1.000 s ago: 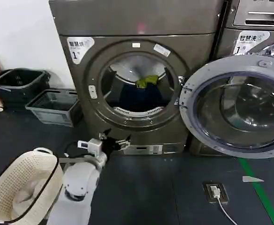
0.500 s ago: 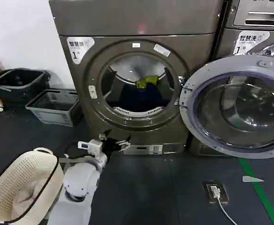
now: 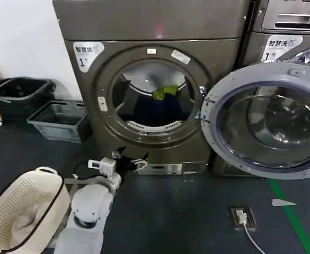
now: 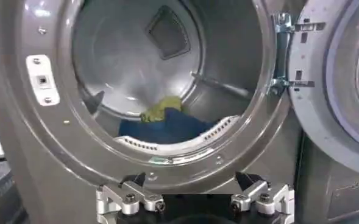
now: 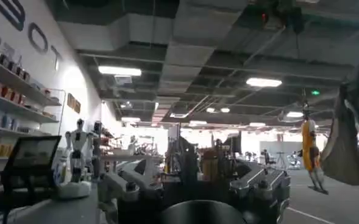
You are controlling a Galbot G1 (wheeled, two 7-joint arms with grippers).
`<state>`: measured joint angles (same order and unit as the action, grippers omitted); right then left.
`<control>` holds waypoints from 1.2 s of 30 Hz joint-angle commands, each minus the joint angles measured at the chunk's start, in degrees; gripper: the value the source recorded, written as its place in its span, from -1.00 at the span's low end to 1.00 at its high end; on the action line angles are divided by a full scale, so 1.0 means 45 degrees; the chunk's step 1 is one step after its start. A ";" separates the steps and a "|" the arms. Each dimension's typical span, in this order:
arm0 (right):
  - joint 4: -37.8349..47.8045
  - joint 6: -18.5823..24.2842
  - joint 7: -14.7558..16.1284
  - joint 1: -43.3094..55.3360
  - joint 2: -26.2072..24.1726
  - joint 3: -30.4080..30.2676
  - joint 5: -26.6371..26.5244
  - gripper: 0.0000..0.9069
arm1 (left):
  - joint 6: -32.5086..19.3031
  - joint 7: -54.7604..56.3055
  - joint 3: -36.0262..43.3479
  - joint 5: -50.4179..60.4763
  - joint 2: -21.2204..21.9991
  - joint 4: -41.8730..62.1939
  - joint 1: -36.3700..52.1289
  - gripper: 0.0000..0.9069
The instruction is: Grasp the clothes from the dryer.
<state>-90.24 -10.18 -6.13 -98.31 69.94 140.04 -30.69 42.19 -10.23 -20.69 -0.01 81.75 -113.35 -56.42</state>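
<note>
I have the left gripper (image 3: pixel 129 161) low in front of the dryer (image 3: pixel 155 21), below the porthole rim, fingers spread wide with nothing between them — the left wrist view shows both fingertips (image 4: pixel 128 198) set well apart under the opening. The clothes (image 3: pixel 156 110) lie inside the drum on its floor toward the back: a dark navy heap with the small yellow-green garment (image 3: pixel 165 91) perched on top at the far side. The round glass door (image 3: pixel 266 119) stands swung fully open to the right, clear of the approach. The wicker basket (image 3: pixel 18 211) sits near me on the left floor, white cloth inside. The right gripper (image 5: pixel 194 195) points off into the room, away from the machine; its fingers stand wide open. My judgement: the reach has not yet entered the drum. To do it well I would lift the gripper above the lower lip, go in centred through the porthole, keep the fingers wide until they sink into the navy heap, then close deep — a shallow pinch risks taking only the yellow-green piece.
</note>
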 commanded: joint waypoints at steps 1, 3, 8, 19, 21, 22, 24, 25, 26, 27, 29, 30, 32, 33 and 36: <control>0.0045 0.0055 -0.0046 -0.0018 -0.0012 0.0007 0.0012 1.00 | 0.0625 0.0000 0.0014 0.0005 0.0012 0.0041 -0.0006 1.00; 0.0044 0.0050 -0.0076 -0.0015 -0.0018 0.0007 0.0011 1.00 | 0.0625 0.0004 0.0014 0.0016 0.0024 0.0062 -0.0017 1.00; 0.0020 0.0046 -0.0087 0.0002 0.0002 -0.0003 0.0009 1.00 | 0.0625 0.0029 -0.0009 0.0001 0.0032 0.0075 -0.0029 1.00; 0.0026 0.0111 -0.0018 0.0010 0.0038 -0.0060 0.0013 1.00 | 0.0625 0.0031 -0.0002 0.0037 0.0028 0.0203 0.0198 1.00; 0.0035 0.0119 0.0004 0.0011 0.0027 -0.0048 0.0014 1.00 | 0.0625 0.0043 0.0002 0.0032 0.0035 0.0224 0.0210 1.00; 0.0040 0.0128 0.0010 0.0012 0.0028 -0.0051 0.0018 1.00 | 0.0625 0.0049 -0.0001 0.0034 0.0051 0.0227 0.0199 1.00; 0.0024 0.0150 0.0008 0.0022 0.0044 -0.0071 0.0027 1.00 | 0.0625 0.0042 0.0007 0.0041 0.0059 0.0221 0.0163 1.00; 0.0018 0.0157 0.0000 0.0029 0.0051 -0.0094 0.0022 1.00 | 0.0625 0.0041 0.0010 0.0038 0.0059 0.0215 0.0157 1.00; 0.0007 0.0220 -0.0053 0.0042 0.0062 -0.0121 0.0006 1.00 | 0.0625 0.0041 0.0010 0.0039 0.0066 0.0226 0.0151 1.00; 0.0003 0.0256 -0.0118 0.0055 0.0075 -0.0146 0.0062 1.00 | 0.0625 0.0043 0.0010 0.0043 0.0069 0.0232 0.0153 1.00; 0.0014 0.0537 -0.0198 0.0062 0.0096 -0.0233 0.0087 1.00 | 0.0625 0.0042 0.0020 0.0061 0.0077 0.0242 0.0161 1.00; 0.0012 0.0534 -0.0227 0.0056 0.0099 -0.0226 0.0065 1.00 | 0.0625 0.0043 0.0020 0.0060 0.0077 0.0240 0.0160 1.00; 0.0061 0.0600 -0.0234 0.0053 0.0091 -0.0229 0.0073 1.00 | 0.0625 0.0064 0.0018 0.0070 0.0080 0.0199 0.0144 1.00; 0.0071 0.0614 -0.0246 0.0057 0.0094 -0.0225 0.0068 1.00 | 0.0625 0.0068 0.0017 0.0073 0.0079 0.0193 0.0130 1.00; 0.0102 0.0626 -0.0318 0.0077 0.0094 -0.0230 0.0012 1.00 | 0.0625 0.0101 0.0018 0.0080 0.0076 0.0172 0.0090 1.00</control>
<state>-89.83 -8.02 -7.24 -97.97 70.39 139.13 -30.67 42.19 -9.77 -20.62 0.35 82.13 -112.49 -55.96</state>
